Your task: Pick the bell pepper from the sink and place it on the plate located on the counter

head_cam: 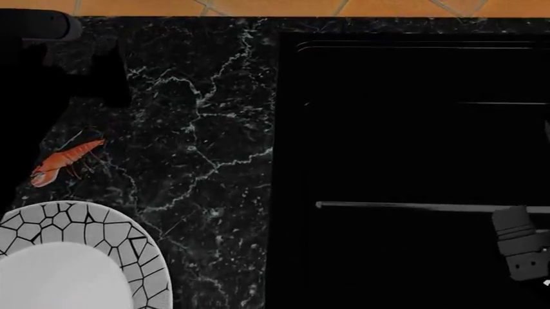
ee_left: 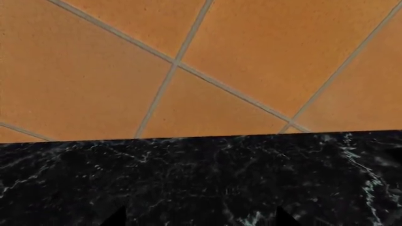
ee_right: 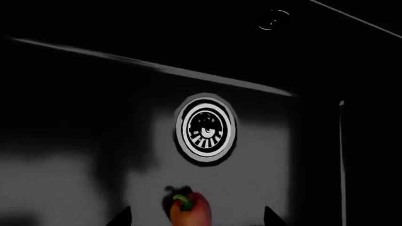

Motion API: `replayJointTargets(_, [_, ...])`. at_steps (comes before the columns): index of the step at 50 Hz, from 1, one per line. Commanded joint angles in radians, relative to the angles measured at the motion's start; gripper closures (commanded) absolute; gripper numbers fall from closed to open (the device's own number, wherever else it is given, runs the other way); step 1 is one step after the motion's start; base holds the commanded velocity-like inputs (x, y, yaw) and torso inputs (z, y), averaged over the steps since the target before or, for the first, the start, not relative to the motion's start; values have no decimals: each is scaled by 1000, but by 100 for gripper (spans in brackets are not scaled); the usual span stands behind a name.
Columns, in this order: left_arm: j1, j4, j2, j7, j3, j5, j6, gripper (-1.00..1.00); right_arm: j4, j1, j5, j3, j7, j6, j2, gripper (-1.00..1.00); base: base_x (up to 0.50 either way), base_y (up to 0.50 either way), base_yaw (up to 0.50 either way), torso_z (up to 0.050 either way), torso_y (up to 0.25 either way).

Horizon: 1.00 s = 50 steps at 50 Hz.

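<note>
The bell pepper, red-orange with a green stem, lies on the grey floor of the sink just below the round drain. My right gripper hangs over it, open, with one fingertip on each side of the pepper and a gap between each and it. In the head view the pepper is hidden inside the dark sink, and only my right arm shows at its right edge. The plate sits on the counter at the near left. My left gripper is open over bare counter.
A small orange shrimp lies on the counter just beyond the plate. A thin pale bar crosses the sink. Orange wall tiles rise behind the counter. My dark left arm fills the far left corner.
</note>
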<state>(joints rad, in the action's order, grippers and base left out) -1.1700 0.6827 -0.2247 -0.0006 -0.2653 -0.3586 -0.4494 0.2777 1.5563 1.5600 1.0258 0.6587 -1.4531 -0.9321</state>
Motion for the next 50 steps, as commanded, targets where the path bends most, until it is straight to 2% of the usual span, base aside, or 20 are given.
replayJointTargets(1, [2, 19, 2, 0, -5, 3, 14, -100, 38, -51, -43, 42, -41, 77, 11, -100, 0, 0, 0, 0, 0])
replayJointTargets(16, [1, 32, -1, -2, -6, 1, 21, -100, 53, -77, -91, 79, -70, 98, 4, -100, 0, 0, 0, 0, 0])
replayJointTargets(33, [10, 48, 0, -6, -13, 5, 36, -100, 129, -157, -168, 116, -137, 209, 34, -100, 0, 0, 0, 0, 0])
replayJointTargets(50, [23, 13, -10, -22, -10, -2, 20, -100, 168, -202, -186, 127, -137, 248, 32, -100, 0, 0, 0, 0, 0])
